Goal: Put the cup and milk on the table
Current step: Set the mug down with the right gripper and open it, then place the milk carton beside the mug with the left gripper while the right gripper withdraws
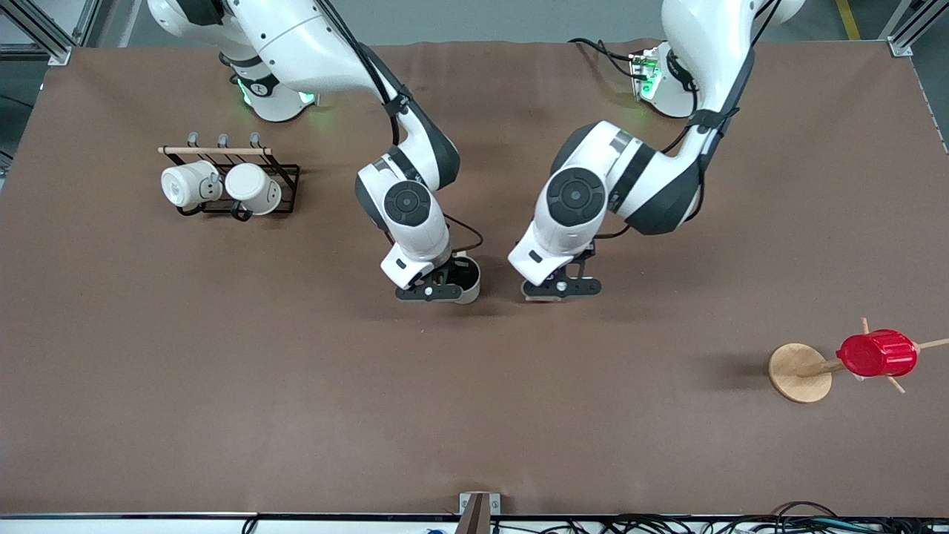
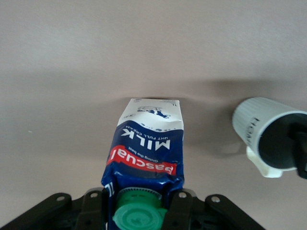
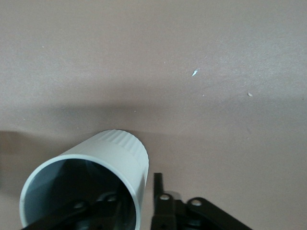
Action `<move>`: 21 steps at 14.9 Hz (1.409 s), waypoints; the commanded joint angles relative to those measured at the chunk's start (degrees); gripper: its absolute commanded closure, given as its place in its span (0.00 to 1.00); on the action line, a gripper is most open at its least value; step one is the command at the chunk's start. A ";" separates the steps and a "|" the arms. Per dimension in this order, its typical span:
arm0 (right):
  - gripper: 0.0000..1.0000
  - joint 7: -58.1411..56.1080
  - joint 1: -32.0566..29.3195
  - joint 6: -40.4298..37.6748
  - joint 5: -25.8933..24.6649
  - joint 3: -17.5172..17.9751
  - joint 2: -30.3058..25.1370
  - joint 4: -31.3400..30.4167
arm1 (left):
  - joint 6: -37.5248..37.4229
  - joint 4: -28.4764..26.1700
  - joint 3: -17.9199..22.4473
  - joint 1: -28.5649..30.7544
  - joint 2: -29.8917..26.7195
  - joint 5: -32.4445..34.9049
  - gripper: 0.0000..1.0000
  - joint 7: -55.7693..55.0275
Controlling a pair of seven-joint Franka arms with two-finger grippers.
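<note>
The milk [image 2: 146,143], a blue-and-white carton with a green cap, is held upright just over the brown table [image 1: 296,408]. My left gripper [image 2: 139,208] is shut on its top, one finger on each side of the cap. In the front view this gripper [image 1: 561,288] hides nearly all of the carton. The cream-white cup [image 1: 468,280] with a grey inside stands beside the milk, toward the right arm's end. My right gripper [image 1: 437,291] is open astride the cup's wall [image 3: 115,153], one finger inside and the outer finger [image 3: 159,191] a little apart from it. The cup also shows in the left wrist view [image 2: 261,129].
A black wire rack [image 1: 285,182] with two white mugs [image 1: 189,185] stands toward the right arm's end, farther from the camera. A red ribbed cup [image 1: 877,353] hangs on a wooden peg stand [image 1: 799,372] toward the left arm's end, nearer the camera.
</note>
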 commanded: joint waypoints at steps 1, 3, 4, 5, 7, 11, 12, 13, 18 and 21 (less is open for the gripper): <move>0.00 -0.28 -0.59 -1.50 0.95 -0.54 -0.95 0.31 | -1.96 4.51 0.30 -1.46 2.85 -2.95 0.81 -1.53; 0.00 -0.29 -2.96 -8.24 0.95 -0.80 -5.94 0.39 | -1.96 5.84 0.30 -1.73 4.26 -4.02 0.81 -1.62; 0.00 -0.38 -4.45 -11.23 0.87 -0.80 -8.32 0.31 | -2.05 5.75 0.30 -2.25 4.52 -4.02 0.81 -1.62; 0.00 -0.55 -5.86 -14.40 0.87 -0.89 -11.21 0.22 | -2.05 5.66 0.30 -2.95 5.22 -4.02 0.80 -1.62; 0.00 -0.82 -9.72 -20.03 0.25 -0.89 -16.23 0.22 | -1.96 5.75 0.30 -3.75 6.37 -4.11 0.79 -1.44; 0.00 -4.58 -18.68 -26.37 -0.88 -0.98 -24.32 0.31 | -1.26 5.84 0.39 -3.75 6.46 -4.02 0.77 -0.82; 0.00 -5.21 -21.31 -27.51 -1.94 -0.98 -25.90 0.31 | -1.08 5.93 0.39 -3.75 6.46 -4.02 0.77 -0.74; 0.00 -5.30 -23.08 -28.39 -3.42 -0.98 -27.40 0.39 | -1.08 6.01 0.31 -3.75 6.37 -4.02 0.77 -0.74; 0.00 -14.16 -30.55 -33.84 -8.54 -0.89 -33.55 0.74 | 0.50 6.10 0.39 -3.66 6.72 -4.02 0.72 -0.82; 0.00 -20.57 -34.60 -37.97 -8.54 -0.98 -37.16 0.83 | 0.50 6.02 0.39 -3.58 6.37 -4.02 0.50 -1.43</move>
